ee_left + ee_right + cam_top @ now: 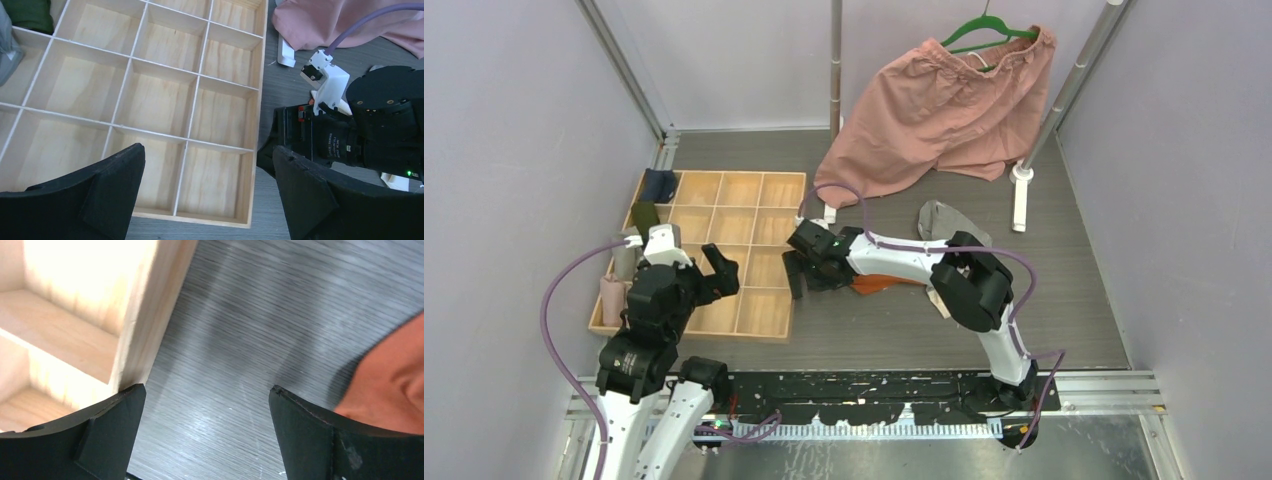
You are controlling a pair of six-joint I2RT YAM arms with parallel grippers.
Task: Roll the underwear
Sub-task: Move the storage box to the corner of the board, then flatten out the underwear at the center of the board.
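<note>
The rust-orange underwear [879,283] lies flat on the dark table, partly under my right arm; in the right wrist view its orange edge [395,385] shows just right of the right finger. The grey underwear [939,222] lies crumpled a little farther back. My right gripper [809,272] [207,390] hovers low over bare table between the wooden tray and the orange garment, open and holding nothing. My left gripper [699,268] [207,152] hangs over the tray's near right compartments, also open and holding nothing.
The wooden compartment tray [769,328] [257,90] [145,315] holds rolled cloths in its left cells: navy [661,185], dark green [644,215] [30,15], grey [624,260], pink [612,295]. Big pink shorts [944,110] hang from a green hanger on a rack behind. Walls close in both sides.
</note>
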